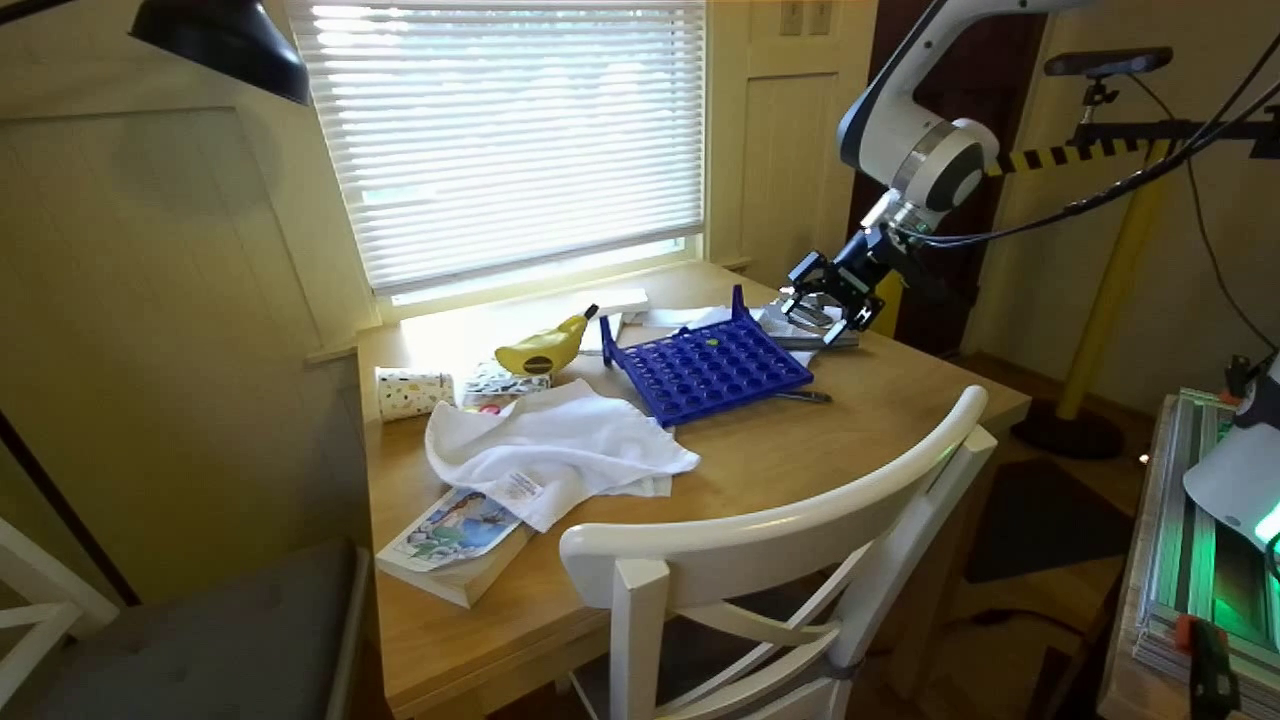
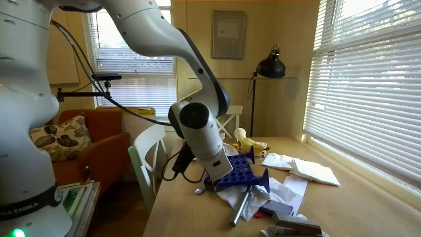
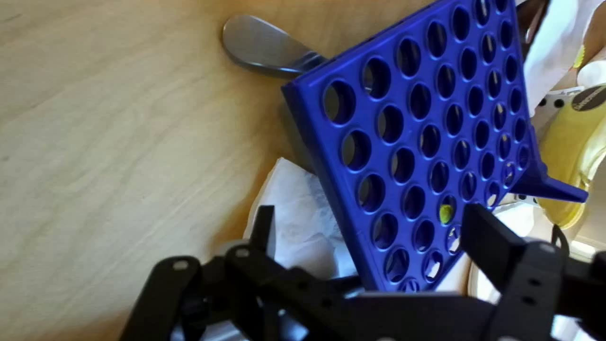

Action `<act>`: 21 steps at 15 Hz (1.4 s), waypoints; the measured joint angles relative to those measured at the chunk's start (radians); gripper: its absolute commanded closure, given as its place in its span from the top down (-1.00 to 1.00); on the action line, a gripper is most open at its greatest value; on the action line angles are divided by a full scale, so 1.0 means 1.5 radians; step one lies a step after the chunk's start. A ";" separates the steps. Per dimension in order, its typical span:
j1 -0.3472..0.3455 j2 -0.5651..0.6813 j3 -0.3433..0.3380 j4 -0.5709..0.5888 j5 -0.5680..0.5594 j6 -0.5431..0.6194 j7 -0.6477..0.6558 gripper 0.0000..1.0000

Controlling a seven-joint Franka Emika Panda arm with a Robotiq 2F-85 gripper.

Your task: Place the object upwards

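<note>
Currently the blue rack (image 3: 420,163), taken to be the object meant, lies on its broad face over the cluttered surface (image 3: 118,142), with its feet (image 2: 265,180) jutting from one long edge. White paper (image 3: 303,222) shows beneath a short end, a metal utensil (image 3: 265,45), type unclear, pokes out at a corner, and in an exterior view a rod (image 2: 241,206) runs out from under that same short end. The hand (image 3: 369,219) hangs just beside this end, fingers (image 3: 490,240) spread wide with nothing gripped; it looks apart from the rack, though contact cannot be fully ruled out. Handling estimate: hollow moulded plastic, so probably light, fairly stiff and smooth enough to slip; unlikely to break, but apt to pivot about a poor hold. Preferred hold: the short side rail, near its middle, pinched across the thickness with pads flat on the solid border and not over the holes. A corner hold would probably let the free end sag and twist during the turn. Task judged not yet done: the rack needs tipping up to stand on its feet. Caution: the rod may roll, and bunched paper may leave one foot unlevel, so a bare patch of the surface makes the better landing spot.
</note>
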 measured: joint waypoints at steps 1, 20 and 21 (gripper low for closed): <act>0.000 0.006 0.003 0.000 0.019 0.000 -0.025 1.00; 0.001 0.064 0.033 0.013 0.136 -0.037 -0.206 1.00; 0.001 0.068 0.034 0.013 0.137 -0.039 -0.213 1.00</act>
